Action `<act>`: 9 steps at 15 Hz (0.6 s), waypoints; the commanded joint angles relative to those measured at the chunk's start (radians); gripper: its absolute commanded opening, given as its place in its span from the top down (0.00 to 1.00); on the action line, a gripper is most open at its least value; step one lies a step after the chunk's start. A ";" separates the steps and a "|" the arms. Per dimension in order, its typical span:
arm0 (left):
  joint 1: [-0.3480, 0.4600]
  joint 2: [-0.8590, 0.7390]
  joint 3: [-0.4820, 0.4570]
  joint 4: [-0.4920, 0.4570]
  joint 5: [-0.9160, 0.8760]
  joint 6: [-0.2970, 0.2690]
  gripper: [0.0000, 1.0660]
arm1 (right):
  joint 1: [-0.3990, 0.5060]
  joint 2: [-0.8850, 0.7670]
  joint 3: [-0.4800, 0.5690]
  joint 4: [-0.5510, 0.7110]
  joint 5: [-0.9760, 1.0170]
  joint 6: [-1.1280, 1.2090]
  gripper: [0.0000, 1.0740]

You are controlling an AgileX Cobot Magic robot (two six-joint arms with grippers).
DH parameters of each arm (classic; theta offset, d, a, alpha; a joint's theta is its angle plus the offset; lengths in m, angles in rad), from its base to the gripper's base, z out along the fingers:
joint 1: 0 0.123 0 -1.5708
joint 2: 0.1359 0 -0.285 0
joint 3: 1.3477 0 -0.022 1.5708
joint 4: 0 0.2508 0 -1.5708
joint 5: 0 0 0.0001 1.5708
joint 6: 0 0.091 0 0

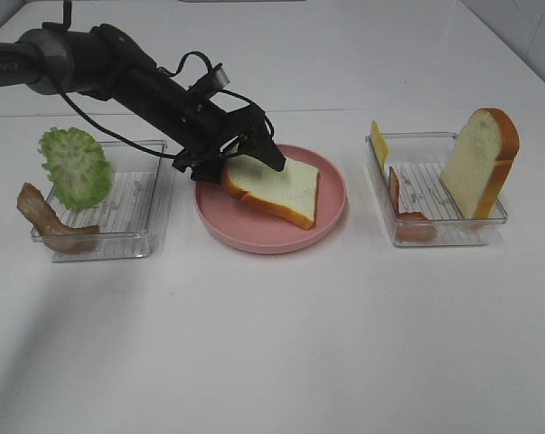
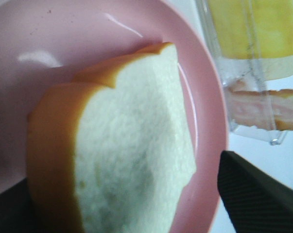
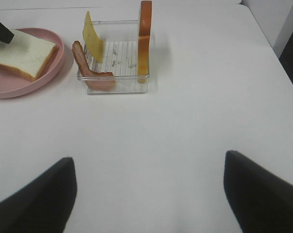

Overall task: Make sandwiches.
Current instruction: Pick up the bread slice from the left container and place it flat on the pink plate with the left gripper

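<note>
Left tool [image 1: 240, 168]: jaws apart, holding nothing | bread slice [image 1: 277, 188]: lying on plate [image 1: 254, 239], long axis diagonal

White table [image 1: 272, 353] with a pink plate [image 1: 254, 240] between left tray [image 1: 135, 201] and right tray [image 1: 424, 183]

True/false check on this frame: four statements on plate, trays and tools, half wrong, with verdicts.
1. A bread slice lies on the plate. True.
2. The lettuce is in the right tray. False: it sits in the left tray.
3. The right tool grips the cheese. False: it is open over the table; the cheese leans in the right tray.
4. A second bread slice stands upright in the right tray. True.
</note>
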 commanded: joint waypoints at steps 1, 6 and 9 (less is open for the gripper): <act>-0.036 -0.062 0.000 0.177 -0.068 -0.077 0.27 | -0.006 -0.017 0.000 0.001 -0.008 0.002 0.27; -0.103 -0.123 -0.001 0.504 -0.097 -0.311 0.27 | -0.006 -0.017 0.000 0.001 -0.008 0.002 0.27; -0.120 -0.169 -0.001 0.639 -0.120 -0.400 0.27 | -0.006 -0.017 0.000 0.001 -0.008 0.002 0.27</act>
